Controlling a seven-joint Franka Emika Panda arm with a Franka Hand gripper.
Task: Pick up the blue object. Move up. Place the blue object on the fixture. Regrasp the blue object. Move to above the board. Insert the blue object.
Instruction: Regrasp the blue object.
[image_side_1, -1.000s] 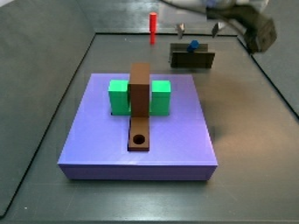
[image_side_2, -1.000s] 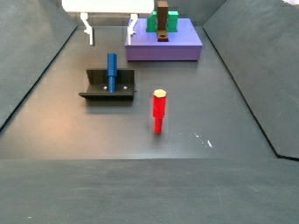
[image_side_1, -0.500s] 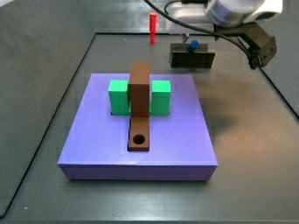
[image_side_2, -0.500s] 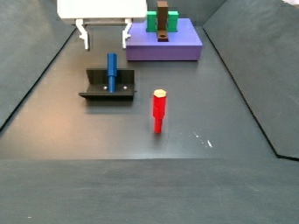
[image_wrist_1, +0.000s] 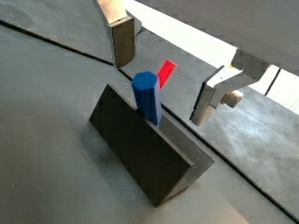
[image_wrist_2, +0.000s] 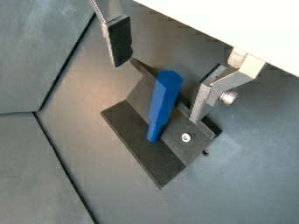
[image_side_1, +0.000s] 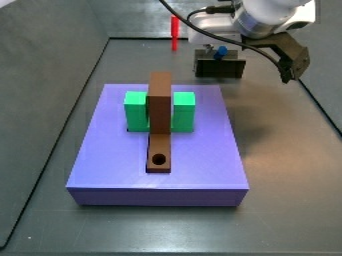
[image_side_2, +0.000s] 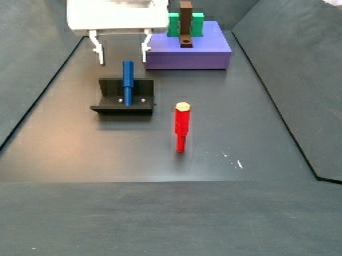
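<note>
Wrist views: in both, the small slim blue cylindrical peg (image_wrist_1: 146, 96) stands leaning in the dark olive-brown open-topped fixture (image_wrist_1: 140, 144), with a flat silver finger plate (image_wrist_1: 121, 39) on one side and the other finger (image_wrist_1: 216, 87) on the opposite side. Neither pad touches the peg as far as I can tell.

Jaws: spread wide, nothing pinched. The gripper (image_wrist_2: 167, 59) hangs above the top end of the peg, so the peg sits below and roughly between the two fingers, maybe a bit nearer one of them.

What changed: compared with a second ago, the gripper (image_side_2: 119, 45) has come down and in toward the fixture (image_side_2: 123, 104); a side view shows the white hand lower and closer over it, while the blue peg (image_side_2: 128, 80) hasn't budged.

What that means: looks to me like the placing step is done and this is the approach for the regrasp. Next it needs to drop further and line up before closing.

Nearer stuff: the tall red peg (image_side_2: 182, 125) stands upright on the floor just beside the fixture, clear of the fingers.

Farther back: the big flat lavender-purple board (image_side_1: 160, 150) with its green block (image_side_1: 138, 110) and long brown bar (image_side_1: 159, 120) sits well apart from the gripper (image_side_1: 267, 40), untouched, hole empty.
</note>
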